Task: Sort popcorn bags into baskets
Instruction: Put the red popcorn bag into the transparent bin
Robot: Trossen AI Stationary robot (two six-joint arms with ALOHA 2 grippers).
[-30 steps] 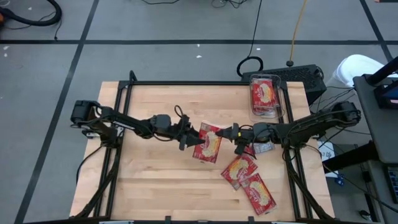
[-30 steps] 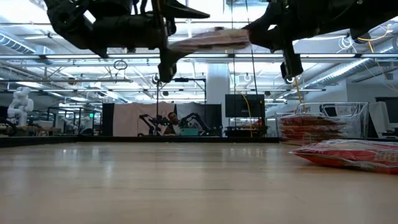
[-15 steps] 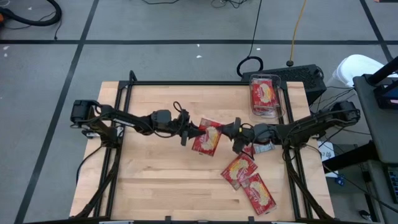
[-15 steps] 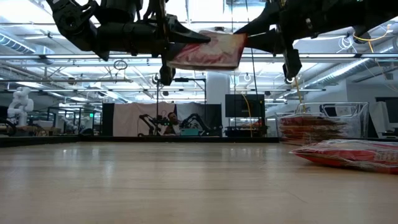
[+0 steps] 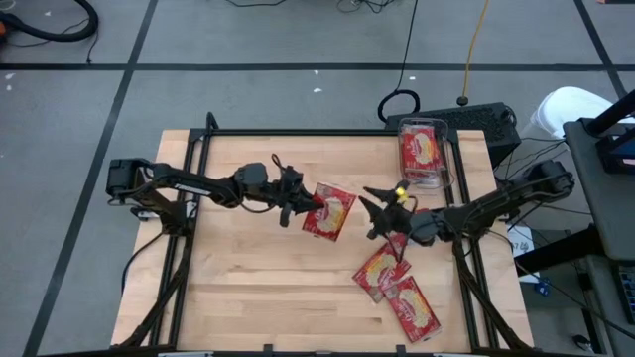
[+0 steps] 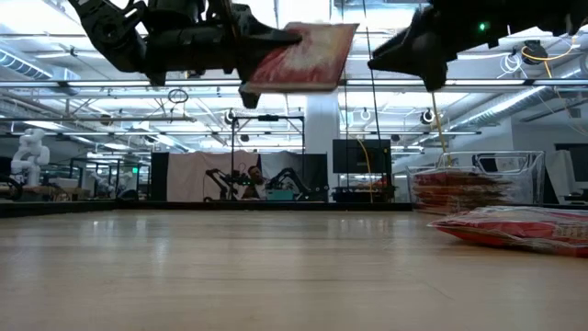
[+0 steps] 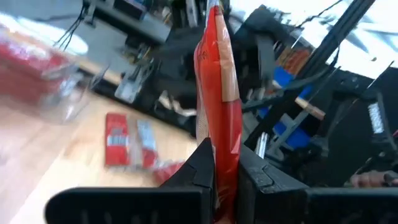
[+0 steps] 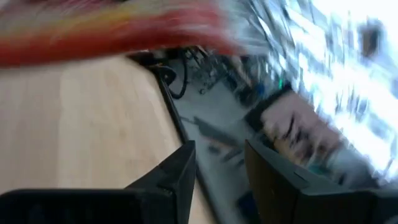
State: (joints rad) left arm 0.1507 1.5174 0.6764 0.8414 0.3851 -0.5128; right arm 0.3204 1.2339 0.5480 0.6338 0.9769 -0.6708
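A red popcorn bag (image 5: 329,211) hangs in the air over the table's middle, with my left gripper (image 5: 304,204) shut on it. In the low view the bag (image 6: 305,57) slants high above the wood. My right gripper (image 5: 373,212) stands open just right of the bag, touching nothing; its wrist view shows an empty gap between the fingers (image 8: 221,174). The clear basket (image 5: 427,155) at the far right holds red bags. Two more bags (image 5: 382,268) (image 5: 415,307) lie flat on the table at the near right. My left gripper pinches the bag by its edge on the table's left side (image 7: 222,146) between its two fingers (image 7: 204,167). The fingers reach in level from the left. The bag is lifted clear of the table, tilted, and sticks out beyond the fingers toward the right arm.
A grey-white packet (image 5: 421,238) lies partly under the right arm. In the low view the basket (image 6: 470,184) stands behind a flat bag (image 6: 524,228). Bare wood covers the table's left and near-left part (image 5: 248,288). Cables and a black box (image 5: 476,119) lie beyond the far edge.
My left gripper has shut on the bag's left edge and shifted a little toward the far edge. My right gripper has opened, let go of the bag and drawn back toward the right, tipping up. The bag has gone from level to slanting.
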